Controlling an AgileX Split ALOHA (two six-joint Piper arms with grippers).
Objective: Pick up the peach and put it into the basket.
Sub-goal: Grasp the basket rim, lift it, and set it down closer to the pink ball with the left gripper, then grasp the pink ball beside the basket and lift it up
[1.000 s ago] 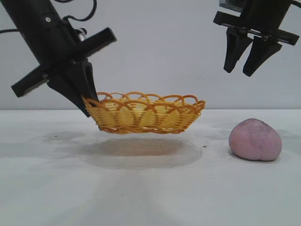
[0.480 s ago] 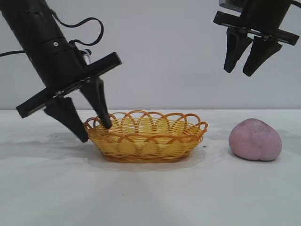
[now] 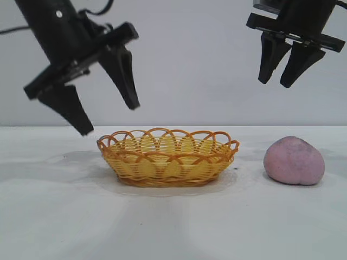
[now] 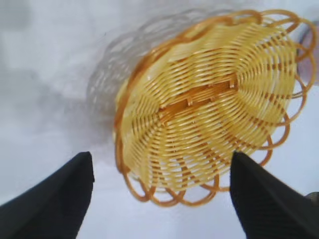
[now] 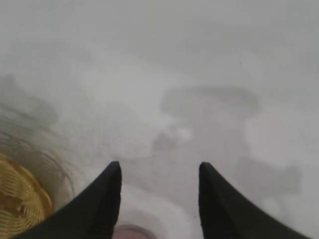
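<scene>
- The white surface (image 3: 173,216) carries both task things; its near part lies bare in front of them.
- The peach (image 3: 294,161), pinkish-mauve and rounded, sits on the surface at the right, well apart from the basket and outside it.
- The basket (image 3: 168,160), yellow weave with an orange looped rim, stands flat on the surface near the middle, a little left of centre. Nothing lies inside it; the left wrist view shows its bare woven floor (image 4: 204,109).
- The left tool (image 3: 105,116) hangs in the air above and just left of the basket's left end, tilted, its two black fingers spread wide and touching nothing. In the left wrist view the fingers (image 4: 55,199) frame the basket's near rim from above.
- The right tool (image 3: 277,82) hangs high at the upper right, above and slightly left of the peach, pointing down. Its fingers stand partly apart with nothing between them; the right wrist view shows the fingertips (image 5: 102,199) over bare surface, with an edge of the basket (image 5: 20,199) to one side.
</scene>
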